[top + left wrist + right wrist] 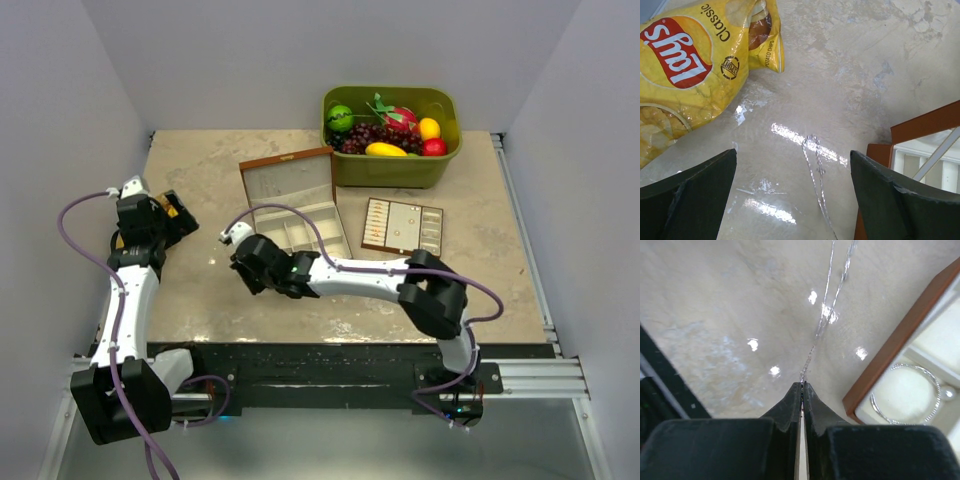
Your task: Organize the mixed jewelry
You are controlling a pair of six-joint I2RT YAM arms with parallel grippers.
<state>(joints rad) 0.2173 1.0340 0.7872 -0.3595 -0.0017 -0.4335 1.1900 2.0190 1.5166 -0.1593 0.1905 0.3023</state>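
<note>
The right pincer [803, 385] is clenched on the near end of a fine chain [822, 322], which runs away from its tips toward 12 o'clock across the mottled bench [200, 160]. In the right wrist view the two black fingers [790, 405] meet with no gap between them. At 3 o'clock from them stands the brown wall of an open wooden box [890, 357]. One of its cream compartments holds a silvery wire hoop [910, 367], lying flat, with a small pale bead [947, 392] just beside it at 3 o'clock.

The left pincer [793, 155] is released, its jaws spread wide above the bench. The same chain shows between them as a thin doubled strand on the glossy surface. A yellow chip bag [695, 65] lies at 10 o'clock in that view, and a corner of the box sits at 4 o'clock.

From above, the box stands near the middle of the bench with its lid [288, 180] raised at the far side. The right arm reaches across to its 8 o'clock side. A flat tray [430, 235] lies at 3 o'clock from the box and carries pieces too small to tell apart. A green bin [385, 170] of toy fruit sits at 1 o'clock, against the back wall.
</note>
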